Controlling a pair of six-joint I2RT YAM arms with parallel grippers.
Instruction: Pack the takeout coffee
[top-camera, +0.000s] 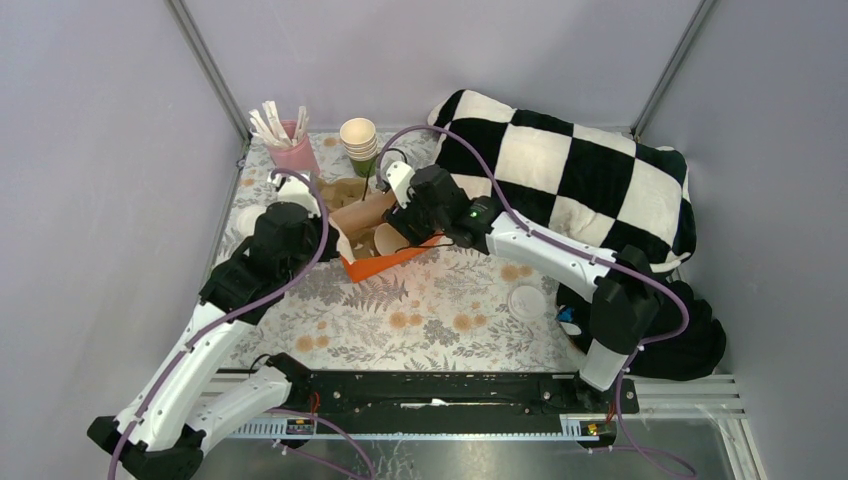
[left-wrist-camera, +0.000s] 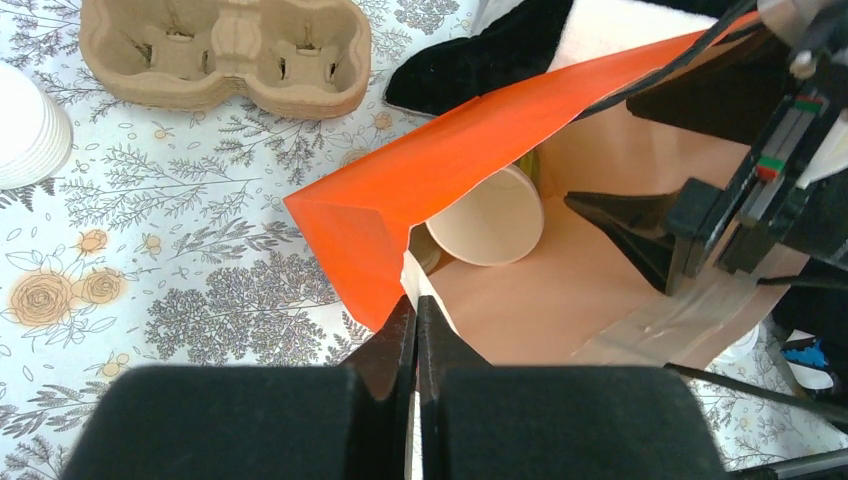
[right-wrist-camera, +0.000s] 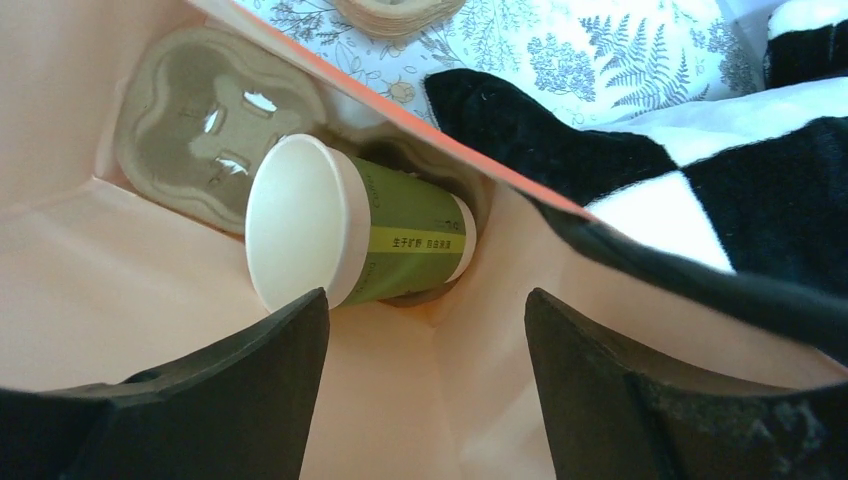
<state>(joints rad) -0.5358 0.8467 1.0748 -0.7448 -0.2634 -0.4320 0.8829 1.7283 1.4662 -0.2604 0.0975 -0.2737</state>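
Here the orange bag (left-wrist-camera: 390, 190), rim pinched in the closed left gripper (left-wrist-camera: 415, 325), closely walls in the spread, empty right gripper (right-wrist-camera: 425, 305), and just ahead of it the takeout coffee (right-wrist-camera: 400, 240) lies sideways, far end tucked into a half-hidden cup carrier (right-wrist-camera: 190, 110).

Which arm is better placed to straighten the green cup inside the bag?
Right. The right gripper is open inside the bag, facing the cup; the left gripper is shut on the bag's edge, likely holding it open.
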